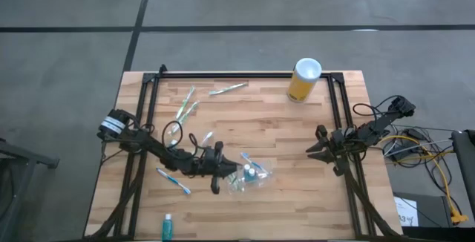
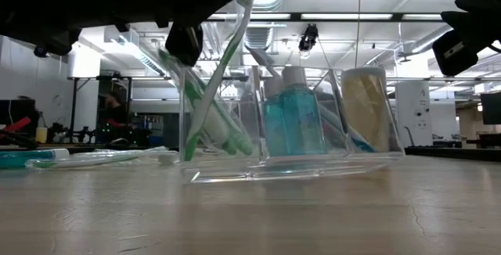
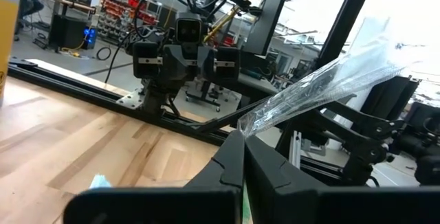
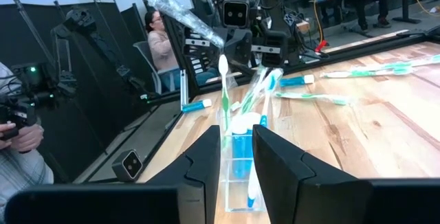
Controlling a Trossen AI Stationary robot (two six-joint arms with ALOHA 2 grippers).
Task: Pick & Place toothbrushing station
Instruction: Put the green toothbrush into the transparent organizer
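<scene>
At the left of the bench [image 1: 282,123], several things lie loose and not yet collected: two white-green toothbrushes [image 1: 185,107] near the far edge, a white-blue toothbrush [image 1: 172,181] nearer, and a teal tube [image 1: 168,227] at the front edge.

Just right of these, the left hand [image 1: 217,174] is pinched tight on a toothbrush in a clear wrapper [image 3: 323,86], right beside the clear cup [image 2: 258,169]. The step looks like placing this brush. In the low view a white-green brush slants down into the cup under that hand, so the lower end seems to be inside already. The next move probably calls for lowering a little, then letting go without tipping the light cup.

The cup stands upright near the bench's middle. It holds two teal white-capped tubes [image 2: 291,118] and a few brushes, white-green and white-blue, leaning against its walls.

Further right, the right hand [image 1: 319,147] waits well apart from the cup, its fingers narrowly parted and holding nothing.
</scene>
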